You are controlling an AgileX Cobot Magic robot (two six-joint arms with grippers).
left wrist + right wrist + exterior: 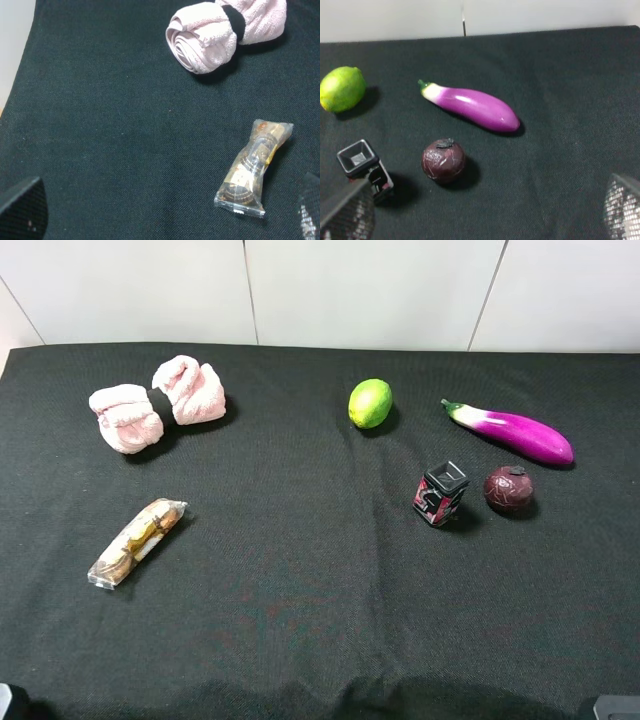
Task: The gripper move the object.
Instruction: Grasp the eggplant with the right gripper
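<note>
The long magenta-purple eggplant (515, 430) lies on the black cloth at the right rear, its green stem pointing toward the lime (370, 403). It also shows in the right wrist view (472, 106), well ahead of my right gripper (485, 212). That gripper is open and empty, with only its fingertips (345, 212) in view. My left gripper (165, 215) is open and empty over the left side of the cloth, near a snack packet (254, 167). The eggplant is not in the left wrist view.
A round dark maroon fruit (508, 489) and a small black box (440, 492) sit just in front of the eggplant. One rolled pink towel lies at the left rear. The snack packet (137, 542) lies at the left front. A white wall borders the back.
</note>
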